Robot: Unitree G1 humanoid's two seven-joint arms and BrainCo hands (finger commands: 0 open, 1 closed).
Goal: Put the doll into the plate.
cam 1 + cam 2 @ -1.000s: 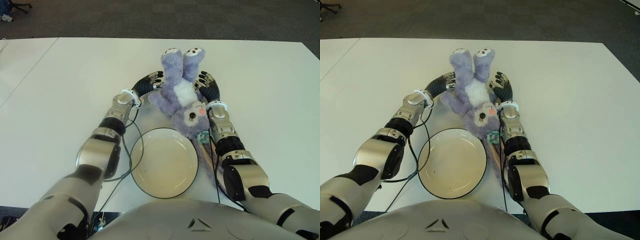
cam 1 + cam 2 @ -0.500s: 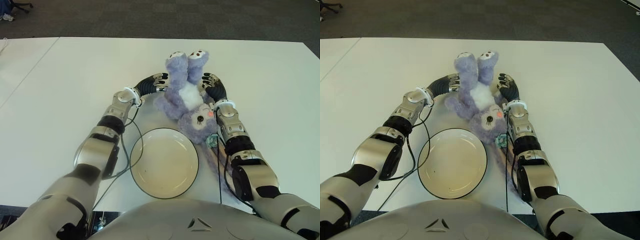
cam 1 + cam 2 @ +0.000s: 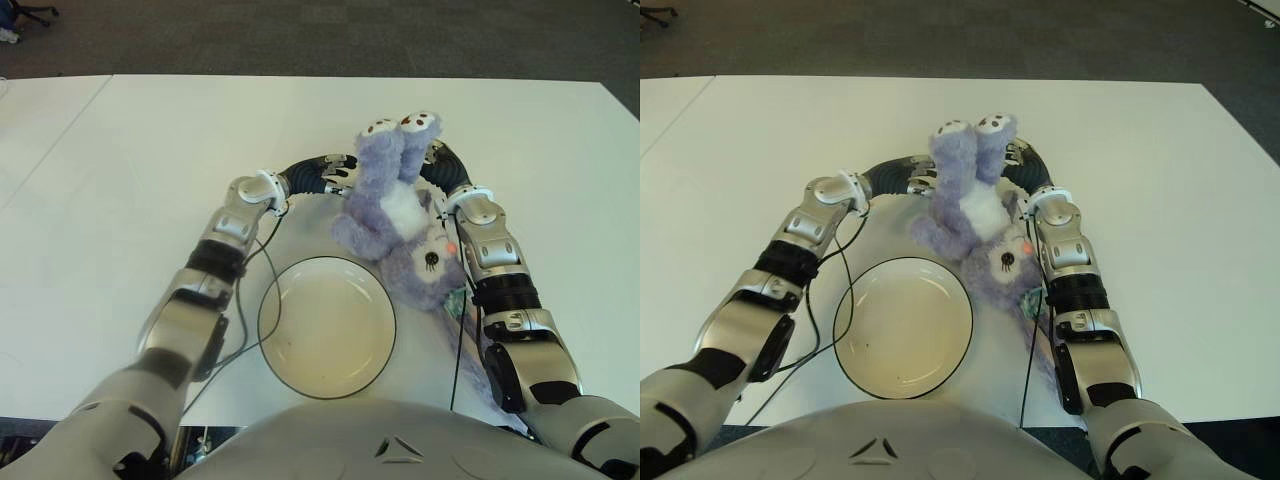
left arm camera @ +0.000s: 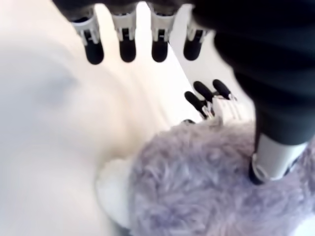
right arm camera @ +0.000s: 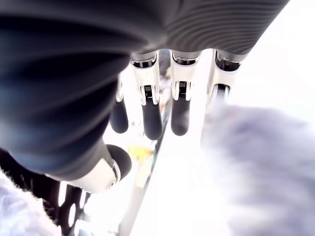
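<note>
A purple plush doll [image 3: 400, 215] with a white belly is upside down, feet up and away from me. Its head is at the right rim of the empty white plate [image 3: 325, 330], which sits close in front of me. My left hand [image 3: 328, 172] is at the doll's left side with its fingers [image 4: 127, 46] straight, and its thumb touches the plush [image 4: 206, 187]. My right hand [image 3: 443, 165] is against the doll's right side, partly hidden behind the legs. Its fingers [image 5: 150, 113] are partly bent, not curled round the plush [image 5: 256, 162].
The white table [image 3: 120, 180] stretches wide to the left, the right and beyond the doll. Dark carpet lies past its far edge. Black cables [image 3: 245, 310] hang from my left forearm along the plate's left rim. A small teal piece [image 3: 455, 300] shows beside my right forearm.
Both hands and the doll have shifted to the right. The doll's head has swung from above the plate's upper rim to beside its right rim.
</note>
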